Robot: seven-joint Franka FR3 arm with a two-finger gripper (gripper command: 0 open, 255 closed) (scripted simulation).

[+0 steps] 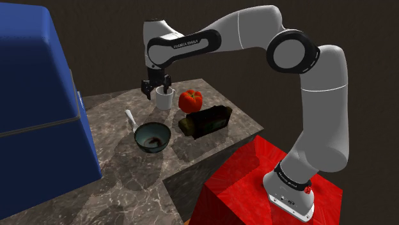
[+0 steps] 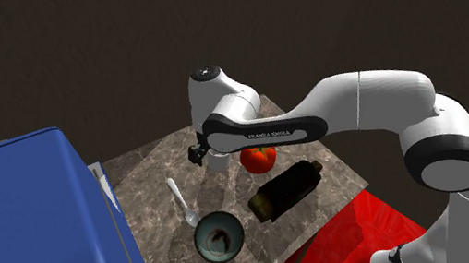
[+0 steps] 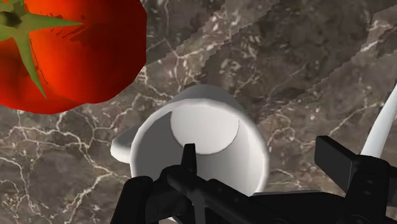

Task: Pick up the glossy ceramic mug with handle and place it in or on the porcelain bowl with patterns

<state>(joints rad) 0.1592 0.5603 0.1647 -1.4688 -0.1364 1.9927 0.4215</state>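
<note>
A plain white mug point(image 1: 165, 98) stands upright on the dark marble counter, its small handle point(image 3: 121, 146) on the tomato's side. My black gripper point(image 1: 156, 88) hangs right over it, open. In the wrist view one finger point(image 3: 188, 159) is above the mug's point(image 3: 210, 137) hollow and the other point(image 3: 334, 156) is outside its wall, neither touching. The dark greenish bowl point(image 1: 138, 134) sits nearer the counter's front edge, below the mug in the shoulder view. The second exterior view shows the mug point(image 2: 219, 160) under the gripper point(image 2: 202, 155) and the bowl point(image 2: 202, 230) further forward.
A red tomato point(image 1: 190, 100) lies close beside the mug. A dark bottle point(image 1: 206, 121) lies on its side next to the bowl, and a white spoon point(image 1: 130, 119) rests at the bowl's left. A big blue block point(image 1: 32, 96) borders the counter; the red stand point(image 1: 249, 185) is at the lower right.
</note>
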